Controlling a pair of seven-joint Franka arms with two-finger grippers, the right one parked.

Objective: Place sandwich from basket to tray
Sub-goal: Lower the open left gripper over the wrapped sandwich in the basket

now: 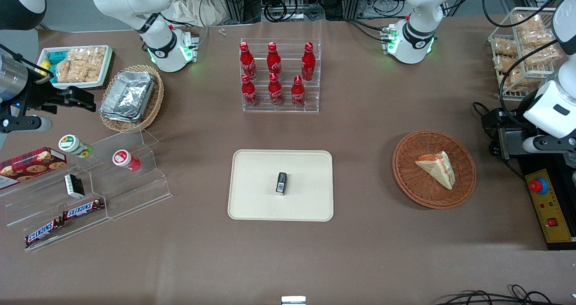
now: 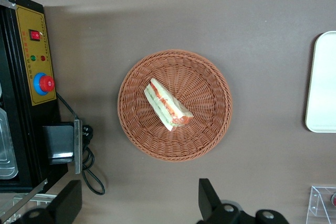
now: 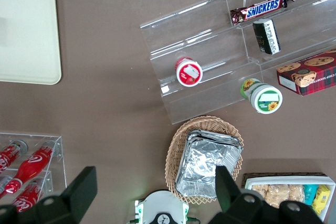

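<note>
The sandwich (image 1: 437, 168) (image 2: 167, 105), a pale bread wedge with red-orange and green filling at its edge, lies in the round reddish-brown wicker basket (image 1: 405, 179) (image 2: 210, 77). The cream tray (image 1: 256, 174) (image 2: 323, 87) lies flat beside the basket, toward the parked arm's end of the table. A small black object (image 1: 281, 183) stands on the tray's middle. My gripper (image 1: 495, 129) (image 2: 139, 203) hangs open and empty, high above the table. It is off to the side of the basket, toward the working arm's end, clear of the rim.
A black and yellow control box with a red button (image 1: 546, 206) (image 2: 37, 77) and a looped cable (image 2: 92, 171) sit close to the gripper. A clear rack of red bottles (image 1: 279, 75) stands farther from the front camera than the tray. A tan basket of foil pans (image 1: 130, 98) and acrylic steps (image 1: 90, 183) lie toward the parked arm's end.
</note>
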